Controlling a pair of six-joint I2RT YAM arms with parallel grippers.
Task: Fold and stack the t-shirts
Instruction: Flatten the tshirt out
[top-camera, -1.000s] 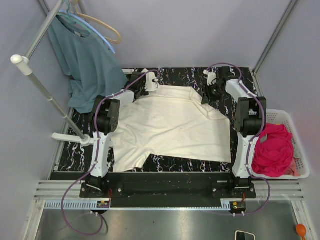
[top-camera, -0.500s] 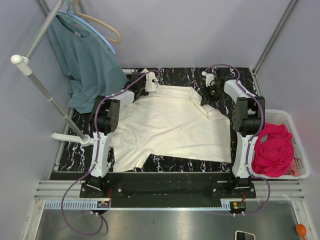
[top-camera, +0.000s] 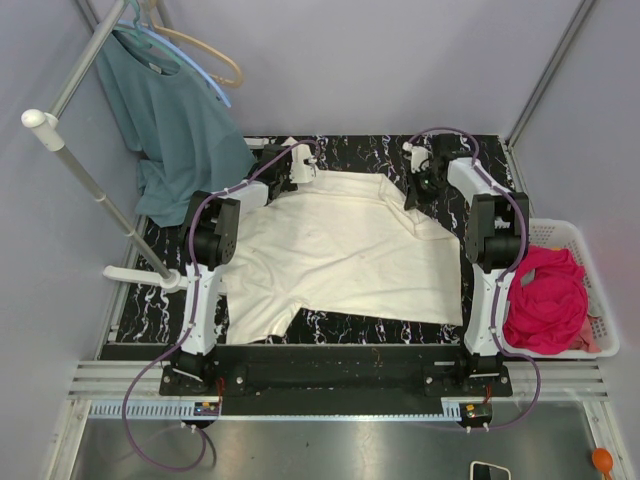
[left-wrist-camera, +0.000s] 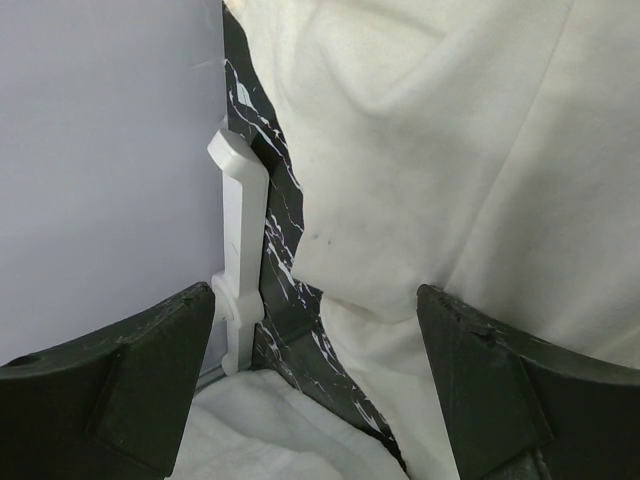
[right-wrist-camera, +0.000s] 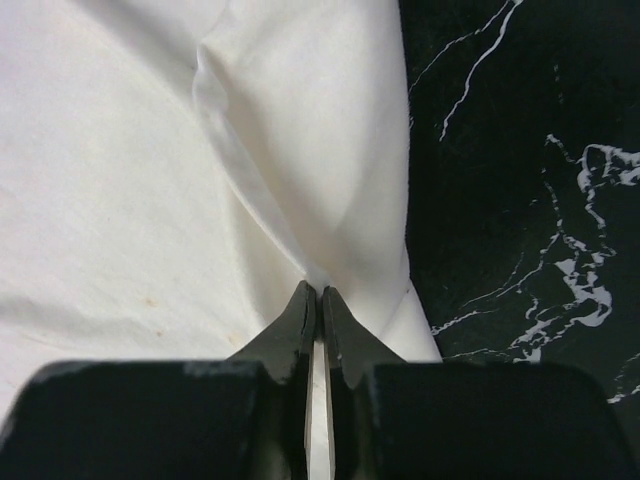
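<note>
Two shirts need folding, and I am only at the start of the first one. The cream t-shirt (top-camera: 340, 255) lies spread mostly flat on the bench (top-camera: 370, 150), not folded yet. The pink t-shirt (top-camera: 545, 295) waits in a heap in the white basket (top-camera: 600, 340) off to my right.

My right fingers (right-wrist-camera: 316, 300) are pinched shut on a little ridge of the cream cloth. That spot is at the far right of the shirt, right by its edge, with bare black bench just beside it.

My left fingers (top-camera: 298, 170) are spread wide and hold nothing. They hang over the far left edge of the same shirt. Cloth lies under and between them, and a strip of bench shows next to it.

I think the step is straightening the folded-over far right corner with my right fingers alone. Next my right fingers should draw that corner out toward the far right, while my left fingers stay put. Then both sides should lift together, so the cloth does not twist or slip out.
</note>
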